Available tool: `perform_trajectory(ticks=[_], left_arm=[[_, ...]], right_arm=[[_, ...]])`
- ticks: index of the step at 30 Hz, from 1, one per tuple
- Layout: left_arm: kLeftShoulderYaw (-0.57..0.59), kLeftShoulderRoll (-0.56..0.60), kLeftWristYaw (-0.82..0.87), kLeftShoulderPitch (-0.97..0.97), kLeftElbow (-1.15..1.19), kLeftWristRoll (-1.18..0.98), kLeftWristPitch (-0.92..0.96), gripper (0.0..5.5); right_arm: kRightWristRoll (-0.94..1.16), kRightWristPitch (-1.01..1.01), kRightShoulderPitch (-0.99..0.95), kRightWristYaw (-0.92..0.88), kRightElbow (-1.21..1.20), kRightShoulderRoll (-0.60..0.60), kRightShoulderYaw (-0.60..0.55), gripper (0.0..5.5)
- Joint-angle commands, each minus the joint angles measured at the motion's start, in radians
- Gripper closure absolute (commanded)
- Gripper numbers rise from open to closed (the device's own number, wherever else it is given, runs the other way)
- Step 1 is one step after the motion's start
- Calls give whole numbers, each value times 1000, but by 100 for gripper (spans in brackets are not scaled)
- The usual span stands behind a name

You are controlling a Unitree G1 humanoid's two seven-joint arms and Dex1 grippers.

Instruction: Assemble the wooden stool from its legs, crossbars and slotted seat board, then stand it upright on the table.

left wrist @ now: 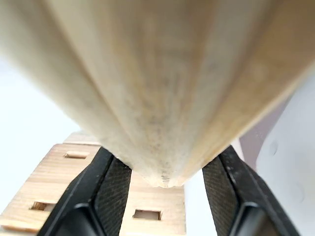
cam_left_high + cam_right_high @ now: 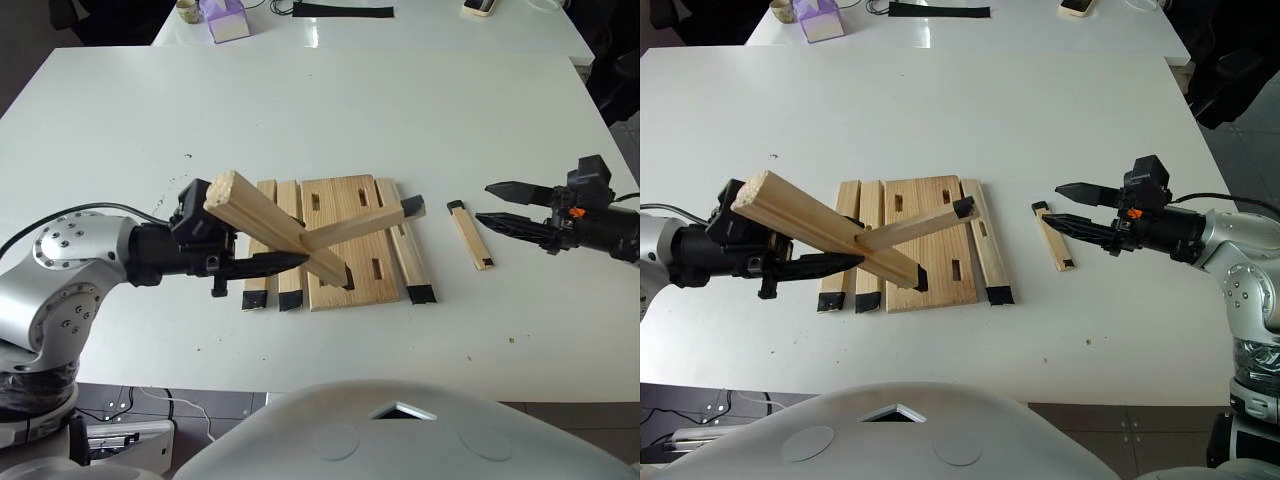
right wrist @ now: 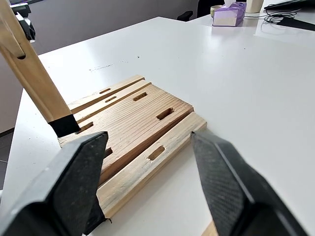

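Observation:
My left gripper [image 2: 285,262] is shut on a wooden leg [image 2: 262,222] that it holds tilted, its black-capped foot in the air above the slotted seat board [image 2: 340,200]. A crossbar [image 2: 365,223] sticks out of that leg's side toward the right. In the left wrist view the leg [image 1: 157,88] sits between both fingers [image 1: 110,191]. Two legs [image 2: 277,275] lie flat left of the board and one leg [image 2: 412,260] lies along its right edge. My right gripper [image 2: 490,204] hovers open beside a short loose crossbar [image 2: 470,235]; its wrist view faces the board [image 3: 133,115].
The white table [image 2: 400,110] has free room behind and to both sides of the parts. A second table at the back carries a tissue box [image 2: 225,18], a cup [image 2: 187,10] and a black strip [image 2: 343,11]. The front edge runs close below the parts.

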Motion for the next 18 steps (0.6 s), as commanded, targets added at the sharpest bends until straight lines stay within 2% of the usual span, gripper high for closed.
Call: perform_trajectory(ticks=[1,18], left_arm=[[-10,38,-38,6,24,54,-47,346],[-63,92,-119,1,152,195,-204,346]], right_arm=[[-11,-17,-2,-17,-17,9,9,241],[-40,-50,16,-33,-15,11,34,241]])
